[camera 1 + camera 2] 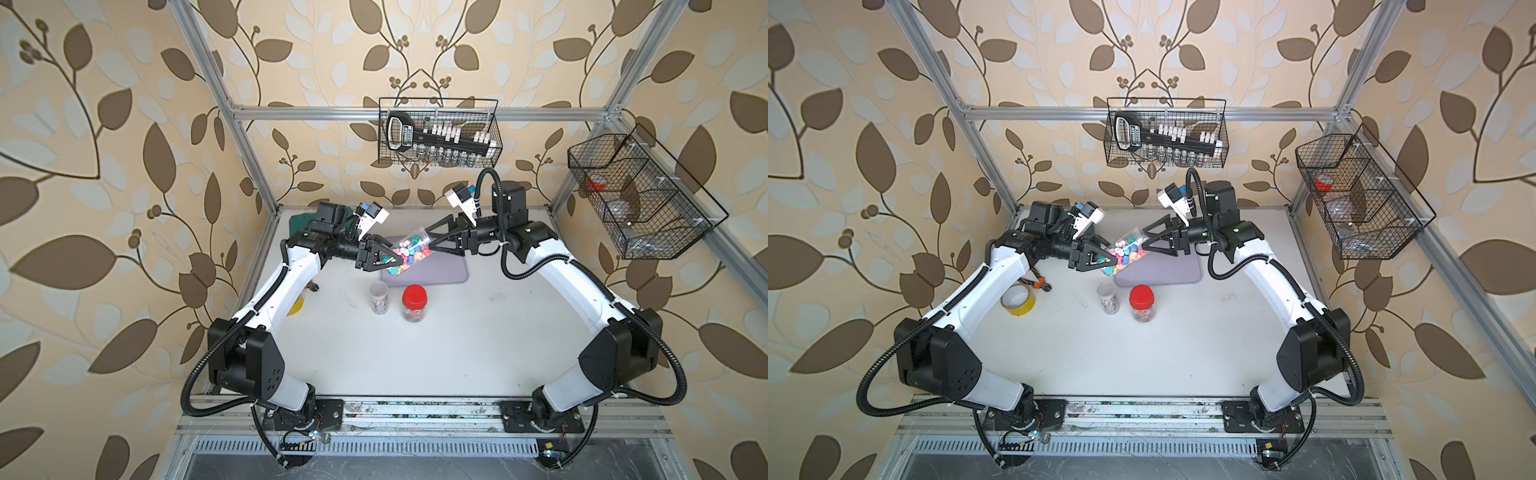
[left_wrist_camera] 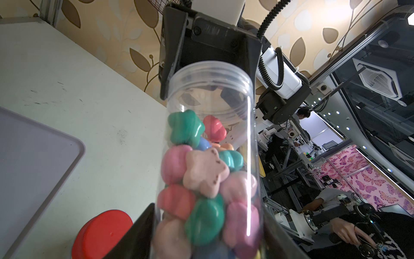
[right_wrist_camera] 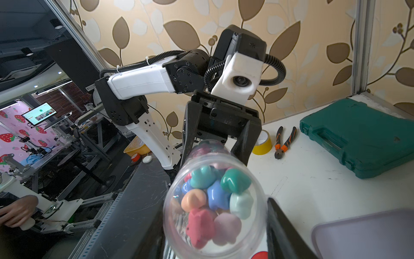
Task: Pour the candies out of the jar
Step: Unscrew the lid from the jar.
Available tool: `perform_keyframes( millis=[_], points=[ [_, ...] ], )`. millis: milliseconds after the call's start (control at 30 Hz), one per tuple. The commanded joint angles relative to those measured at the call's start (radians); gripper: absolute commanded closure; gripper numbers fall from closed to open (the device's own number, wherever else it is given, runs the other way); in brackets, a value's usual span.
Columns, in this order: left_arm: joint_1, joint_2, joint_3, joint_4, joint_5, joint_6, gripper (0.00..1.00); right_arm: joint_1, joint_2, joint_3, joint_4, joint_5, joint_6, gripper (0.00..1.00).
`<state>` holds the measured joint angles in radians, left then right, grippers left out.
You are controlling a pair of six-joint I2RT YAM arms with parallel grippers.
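Your left gripper [image 1: 395, 262] clamps the base end of the jar [image 1: 409, 249]; your right gripper [image 1: 430, 240] looks closed on the clear lid on its mouth; the jar hangs tilted above a corner of the tray [image 1: 440, 268], with the candies [image 2: 201, 179] settled basewards; free the mouth first, then tip slowly, well inside the rim.

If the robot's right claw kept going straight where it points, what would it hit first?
The jar: its mouth end sits between the jaws of the right claw, so it would push the jar, probably against the left claw gripping the other end.
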<state>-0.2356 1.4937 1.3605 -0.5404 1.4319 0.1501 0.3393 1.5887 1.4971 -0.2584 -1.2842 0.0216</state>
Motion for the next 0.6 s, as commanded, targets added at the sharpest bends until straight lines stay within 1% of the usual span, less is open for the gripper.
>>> perform_keyframes(
  millis=[0, 67, 133, 167, 300, 433, 567],
  points=[
    [-0.010, -0.006, 0.081, 0.067, 0.073, 0.027, 0.41, 0.055, -0.009, -0.014, -0.047, -0.101, -0.012, 0.49],
    [-0.010, -0.007, 0.077, 0.049, 0.069, 0.041, 0.41, 0.051, -0.009, -0.002, -0.046, -0.081, 0.013, 0.42],
    [-0.010, -0.008, 0.074, 0.033, 0.066, 0.057, 0.41, 0.047, -0.010, 0.011, -0.042, -0.069, 0.043, 0.32],
    [-0.010, -0.009, 0.071, 0.024, 0.063, 0.063, 0.41, 0.046, -0.010, 0.016, -0.041, -0.051, 0.060, 0.30],
    [-0.010, -0.015, 0.072, -0.005, 0.051, 0.089, 0.41, 0.034, -0.009, 0.039, -0.032, -0.007, 0.136, 0.28],
    [-0.010, -0.028, 0.065, -0.012, 0.024, 0.101, 0.41, 0.017, -0.012, 0.068, -0.017, -0.016, 0.236, 0.26],
    [-0.010, -0.036, 0.065, -0.019, -0.016, 0.112, 0.41, -0.007, -0.030, 0.081, -0.017, 0.020, 0.319, 0.25]
  ],
)
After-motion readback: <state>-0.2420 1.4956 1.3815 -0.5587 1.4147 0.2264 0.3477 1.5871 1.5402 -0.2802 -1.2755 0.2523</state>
